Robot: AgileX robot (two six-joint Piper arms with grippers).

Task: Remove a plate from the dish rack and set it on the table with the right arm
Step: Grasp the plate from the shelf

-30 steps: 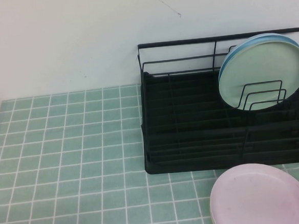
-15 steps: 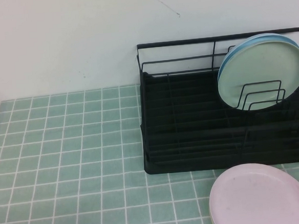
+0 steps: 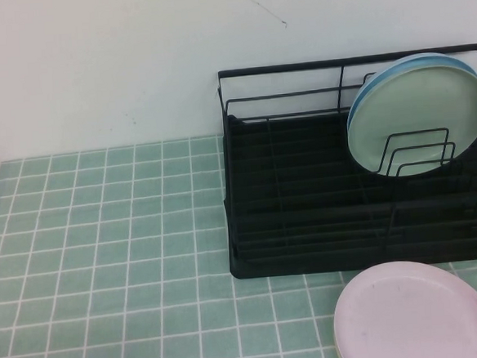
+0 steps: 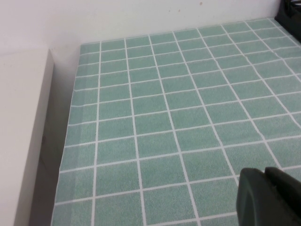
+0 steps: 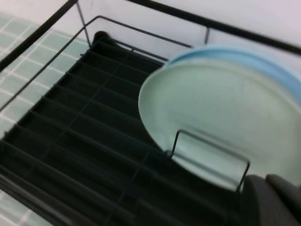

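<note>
You are looking at the right gripper (image 5: 275, 200) hanging over the near part of the dish rack (image 3: 306, 215), its fingers clenched together on nothing; only its dark tip is showing in the right wrist view. Ahead of that tip the plate (image 5: 221, 117) is standing on edge in the rack, leaning back against a light blue plate (image 5: 249, 59), with a wire divider (image 5: 209, 150) crossing its lower face between it and your tool. The tip is sitting well away from the plate. Beyond the plates the rack's top rail (image 5: 211, 23) is closing off the far side, while the slatted base is lying bare off toward the rack's other end. A pale pink plate (image 3: 418, 312) is resting on the table (image 3: 105, 262) just outside the rack's near edge. The left gripper (image 4: 268, 197) is hovering over open tiles near the table's outer edge, and its fingers are closed together.
</note>
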